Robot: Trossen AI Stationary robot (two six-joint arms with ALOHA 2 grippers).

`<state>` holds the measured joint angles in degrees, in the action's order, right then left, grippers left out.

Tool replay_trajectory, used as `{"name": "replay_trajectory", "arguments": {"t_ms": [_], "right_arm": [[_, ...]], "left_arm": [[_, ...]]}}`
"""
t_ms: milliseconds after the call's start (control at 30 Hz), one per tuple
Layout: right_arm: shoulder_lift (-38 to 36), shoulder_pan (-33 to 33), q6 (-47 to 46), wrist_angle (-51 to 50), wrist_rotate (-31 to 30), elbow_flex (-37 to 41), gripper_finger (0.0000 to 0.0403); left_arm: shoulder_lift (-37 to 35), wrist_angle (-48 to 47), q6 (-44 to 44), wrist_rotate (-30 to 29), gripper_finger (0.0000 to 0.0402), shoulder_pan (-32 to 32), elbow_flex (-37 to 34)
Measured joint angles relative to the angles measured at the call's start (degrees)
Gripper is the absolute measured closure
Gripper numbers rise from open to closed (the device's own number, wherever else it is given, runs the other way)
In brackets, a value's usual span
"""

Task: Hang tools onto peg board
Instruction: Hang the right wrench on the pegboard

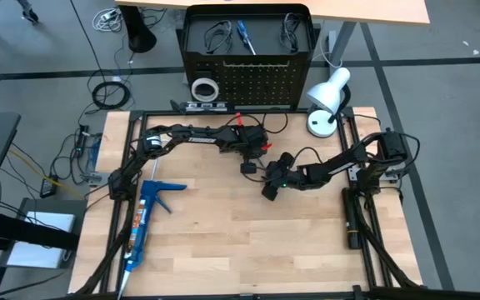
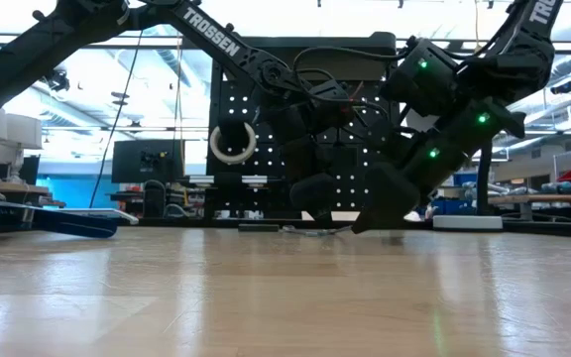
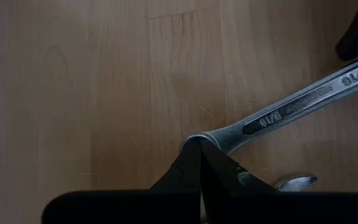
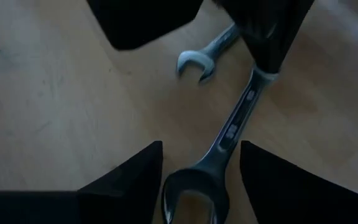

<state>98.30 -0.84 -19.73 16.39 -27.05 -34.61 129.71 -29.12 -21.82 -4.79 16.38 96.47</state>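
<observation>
A silver wrench [image 3: 291, 106] lies over the middle of the wooden table, and my left gripper [image 3: 201, 158] is shut on one end of it. My right gripper [image 4: 197, 180] is open. Its fingers stand on either side of the wrench's open-jaw end [image 4: 194, 193] without plainly touching it. A second wrench [image 4: 204, 59] lies flat on the table just beyond. The peg board [image 1: 248, 79] stands upright at the far edge. A white tape ring [image 1: 204, 87] hangs at its left, and a blue-handled screwdriver [image 1: 245, 37] and black wire loops [image 1: 217, 35] are on it higher up. My left gripper pinches the wrench's rounded end [image 3: 194, 142] between the tips of its two fingers. The fingers slant down from the table's left side and point across the wrench. The shaft [image 4: 235, 130] runs away from the fingers toward my right gripper. Whether it is clear of the table does not show.
A blue caulking gun [image 1: 148, 217] lies near the table's left edge. A white desk lamp [image 1: 327, 100] stands at the far right corner beside the peg board. Bare wood fills the near half of the table [image 1: 248, 250].
</observation>
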Motion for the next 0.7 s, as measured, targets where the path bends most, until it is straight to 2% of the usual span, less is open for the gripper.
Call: {"name": "replay_trajectory", "arguments": {"t_ms": [267, 500, 600, 700], "right_arm": [[-0.06, 0.39, -0.97, -2.65, -0.16, 0.04, 0.0281], [-0.06, 0.39, -1.11, -2.77, -0.2, 0.01, 0.0283], [-0.58, 0.36, -1.11, -3.09, 0.36, 0.0, 0.0318], [-1.94, 0.35, -1.09, -3.55, 0.35, 0.0, 0.0336]], "left_arm": [[-0.04, -0.81, 0.22, -0.09, 0.0402, 0.02, 0.17], [-2.06, -1.49, -1.7, -2.03, 0.0399, -0.04, -0.07], [-4.39, -3.84, -2.75, -2.42, 0.0398, -0.04, 1.08], [-7.12, -6.01, -3.29, -3.16, 0.0398, 0.06, 2.08]]}}
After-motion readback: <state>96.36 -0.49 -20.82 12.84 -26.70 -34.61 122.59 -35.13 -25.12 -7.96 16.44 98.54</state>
